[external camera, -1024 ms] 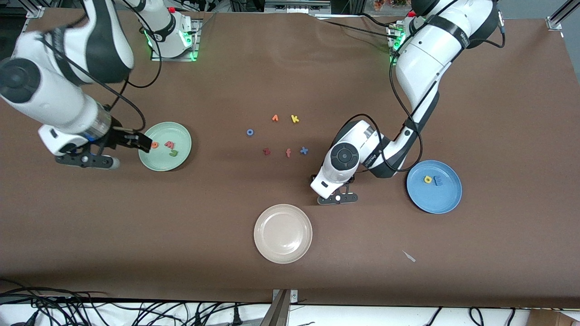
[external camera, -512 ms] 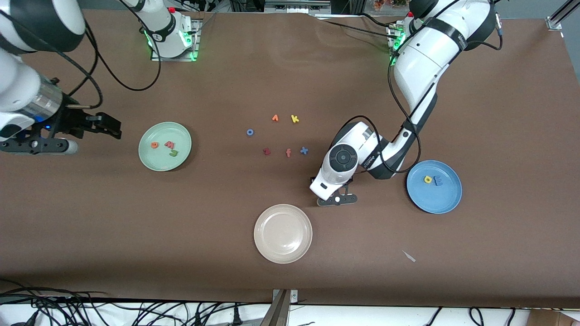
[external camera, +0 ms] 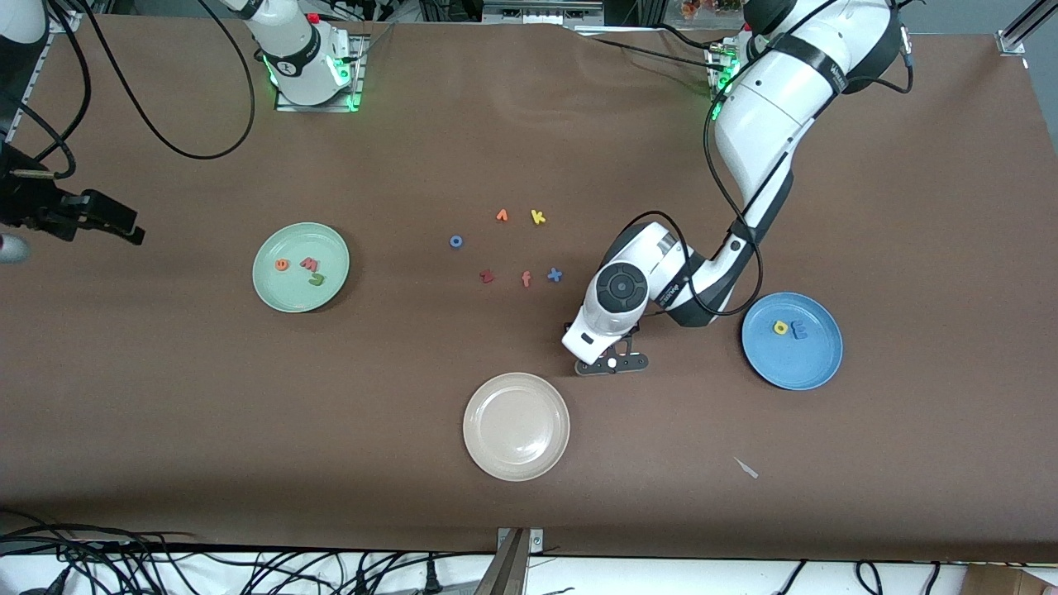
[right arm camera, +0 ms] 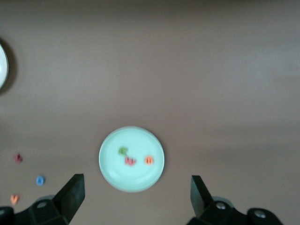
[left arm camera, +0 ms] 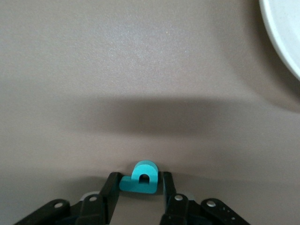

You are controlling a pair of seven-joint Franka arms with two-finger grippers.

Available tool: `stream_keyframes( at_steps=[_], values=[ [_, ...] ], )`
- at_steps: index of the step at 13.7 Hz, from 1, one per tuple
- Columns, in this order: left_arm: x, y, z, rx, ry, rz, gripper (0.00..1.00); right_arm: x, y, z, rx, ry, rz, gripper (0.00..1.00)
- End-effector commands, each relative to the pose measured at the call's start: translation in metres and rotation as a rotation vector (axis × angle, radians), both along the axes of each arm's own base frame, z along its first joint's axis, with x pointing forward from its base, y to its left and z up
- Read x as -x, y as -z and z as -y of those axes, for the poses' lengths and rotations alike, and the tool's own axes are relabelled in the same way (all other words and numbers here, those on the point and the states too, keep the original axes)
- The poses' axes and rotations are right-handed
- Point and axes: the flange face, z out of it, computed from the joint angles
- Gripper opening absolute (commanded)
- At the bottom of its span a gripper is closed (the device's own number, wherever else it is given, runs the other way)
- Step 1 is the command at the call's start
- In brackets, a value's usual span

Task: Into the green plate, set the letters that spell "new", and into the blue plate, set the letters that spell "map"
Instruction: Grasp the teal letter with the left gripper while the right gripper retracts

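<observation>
My left gripper is down on the table beside the cream plate. In the left wrist view its fingers are closing on the teal p, which lies flat on the table. The green plate holds the orange e, salmon w and green n. The blue plate holds the yellow a and blue m. My right gripper hangs open and empty, high over the right arm's end of the table; its wrist view shows the green plate far below.
A cream plate sits nearest the front camera. Loose letters lie mid-table: blue o, orange v, yellow k, dark red z, orange f, blue x. A small pale scrap lies nearer the camera than the blue plate.
My right arm has drawn away from the green plate toward its own end of the table and risen. The left hand has shifted only slightly by the cream plate.
</observation>
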Motion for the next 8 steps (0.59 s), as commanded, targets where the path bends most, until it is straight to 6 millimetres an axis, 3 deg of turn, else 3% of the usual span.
stream_keyframes(
  at_steps=[1,3,5,8],
  values=[
    [-0.002,0.005,0.004,-0.005,-0.009,-0.005,0.37,0.021,-0.006,-0.004,0.016,-0.031,0.041,1.00],
    [-0.002,0.006,0.003,-0.006,-0.009,-0.003,0.33,0.021,-0.017,-0.003,0.041,-0.044,0.011,1.00],
    [-0.003,0.005,0.004,0.006,-0.008,0.013,0.30,0.037,-0.011,-0.006,0.039,-0.035,-0.104,1.00],
    [-0.004,0.005,0.003,0.009,-0.008,0.012,0.23,0.042,-0.008,-0.002,0.037,-0.035,-0.144,1.00]
  ],
)
